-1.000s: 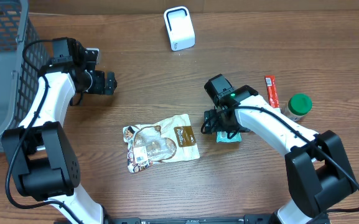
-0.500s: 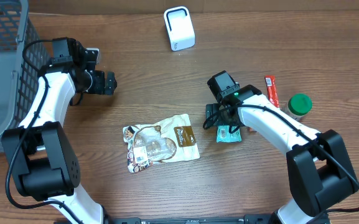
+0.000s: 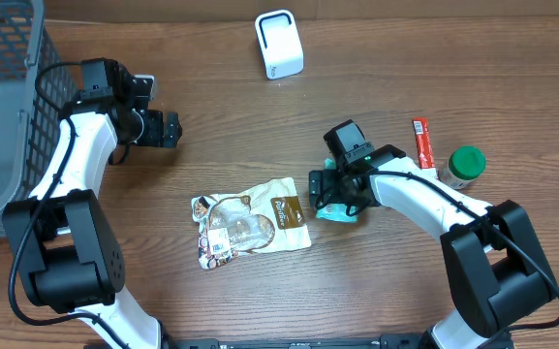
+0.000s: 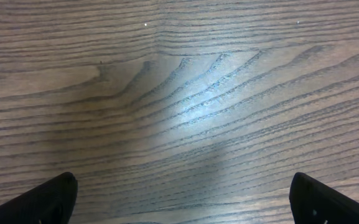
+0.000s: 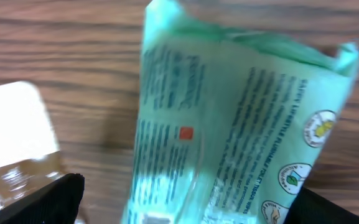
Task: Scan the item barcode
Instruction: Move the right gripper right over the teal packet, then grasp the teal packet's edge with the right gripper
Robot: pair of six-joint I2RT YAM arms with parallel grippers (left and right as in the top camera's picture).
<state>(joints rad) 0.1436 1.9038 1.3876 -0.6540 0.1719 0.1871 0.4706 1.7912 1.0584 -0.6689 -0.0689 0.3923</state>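
Though wide apart, right gripper (image 5: 191, 205) astride green packet (image 5: 229, 112); left gripper (image 4: 182, 202), likewise apart, over bare table (image 4: 179, 93)

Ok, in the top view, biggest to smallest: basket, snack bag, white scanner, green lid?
1. basket, even though the picture edge cuts it off
2. snack bag
3. white scanner
4. green lid

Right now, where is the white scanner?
In the overhead view the scanner stands near the far middle of the table, well beyond the pouch.
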